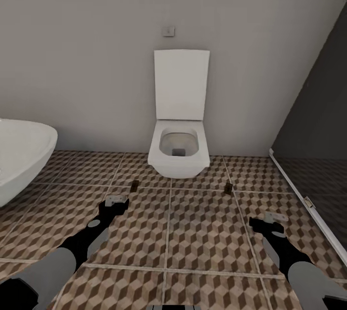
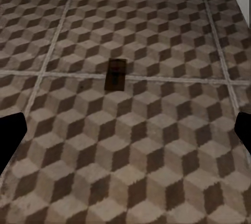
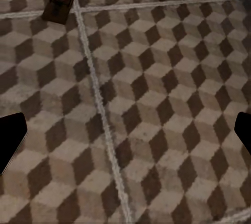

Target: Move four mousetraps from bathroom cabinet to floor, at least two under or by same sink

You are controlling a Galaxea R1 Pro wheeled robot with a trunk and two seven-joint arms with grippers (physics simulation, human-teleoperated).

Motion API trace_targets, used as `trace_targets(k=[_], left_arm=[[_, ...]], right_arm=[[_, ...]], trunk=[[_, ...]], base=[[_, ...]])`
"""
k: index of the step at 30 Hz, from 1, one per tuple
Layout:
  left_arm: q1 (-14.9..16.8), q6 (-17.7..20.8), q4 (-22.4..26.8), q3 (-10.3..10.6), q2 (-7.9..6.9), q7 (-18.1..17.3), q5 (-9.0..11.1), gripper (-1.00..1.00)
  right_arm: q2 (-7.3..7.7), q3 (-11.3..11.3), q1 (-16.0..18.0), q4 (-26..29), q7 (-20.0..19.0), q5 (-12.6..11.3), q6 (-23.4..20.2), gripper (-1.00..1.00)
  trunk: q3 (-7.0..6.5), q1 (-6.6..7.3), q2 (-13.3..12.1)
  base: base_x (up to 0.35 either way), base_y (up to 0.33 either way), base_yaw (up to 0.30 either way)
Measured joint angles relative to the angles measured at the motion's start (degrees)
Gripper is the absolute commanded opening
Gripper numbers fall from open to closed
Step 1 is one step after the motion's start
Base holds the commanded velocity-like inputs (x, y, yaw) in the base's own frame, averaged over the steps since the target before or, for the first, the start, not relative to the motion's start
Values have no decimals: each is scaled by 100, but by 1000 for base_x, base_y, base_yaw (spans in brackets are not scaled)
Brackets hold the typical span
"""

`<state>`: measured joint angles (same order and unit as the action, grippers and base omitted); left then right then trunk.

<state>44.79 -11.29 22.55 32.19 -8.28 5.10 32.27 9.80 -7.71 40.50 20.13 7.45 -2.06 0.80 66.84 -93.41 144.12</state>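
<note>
One mousetrap [image 1: 135, 185] on the bathroom floor [image 1: 202, 233] just ahead of the left hand [image 1: 117, 201], another mousetrap [image 1: 229, 187] ahead-left of the right hand [image 1: 270, 221], toilet [image 1: 179, 148] behind both.

Wall [image 1: 86, 59]: plain grey, matt, evenly lit, with a small square plate [image 1: 168, 31] high above the toilet.
Toilet [image 1: 179, 151]: white, wall-hung, lid raised, beyond and between the two jaws.
Sink [image 1: 19, 161]: white curved rim, outboard of the left jaws.
Shower screen [image 1: 318, 156]: dark glass panel with pale bottom rail, outboard of the right jaws.
</note>
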Motion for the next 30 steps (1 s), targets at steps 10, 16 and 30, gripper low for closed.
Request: trace_targets(k=[10, 16, 30], left_arm=[[0, -3, -177, 1, 6, 6, 7, 100], [0, 1, -270, -2, 6, 19, 16, 100], [0, -13, -323, -7, -2, 22, 21, 100]], right_arm=[[-3, -8, 0, 0, -5, 2, 3, 100], [-3, -14, 0, -4, -10, 6, 6, 100], [-10, -30, -1, -38, 38, -15, 43, 100]], trunk=[[-222, 26, -13], [-355, 41, -21], [-665, 77, -40]], base=[[0, 0, 0], [0, 0, 0], [0, 0, 0]])
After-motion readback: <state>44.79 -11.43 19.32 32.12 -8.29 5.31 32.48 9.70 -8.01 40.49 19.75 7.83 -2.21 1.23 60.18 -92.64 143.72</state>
